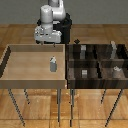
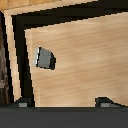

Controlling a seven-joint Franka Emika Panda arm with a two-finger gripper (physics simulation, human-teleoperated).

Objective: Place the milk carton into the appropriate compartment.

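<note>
The small pale grey-white milk carton (image 1: pixel 52 64) with its peaked top stands upright and alone on the floor of the light wooden tray (image 1: pixel 11 70), a shallow box with raised walls set on thin metal legs; it sits well below the white robot gripper (image 1: pixel 46 42), which hangs above the tray's far wall, and somewhat toward the exterior view's right of it. Bare wood lies all around the carton, so there is open room on every side of it before any wall is reached, the nearest edge being the tray's wall on the exterior view's right. In the wrist view the carton (image 2: pixel 46 58) shows as a small grey shape on the pale planks, apart from the two dark fingertips (image 2: pixel 22 104) that just peep in, spread wide with nothing between them. Just beside the tray, on the exterior view's right, stands the dark wooden bin (image 1: pixel 95 62) divided into four compartments; small grey blocks (image 1: pixel 84 73) rest in them, though their exact shapes are too small to make out. Any lettering on the carton is too blurred to read.
</note>
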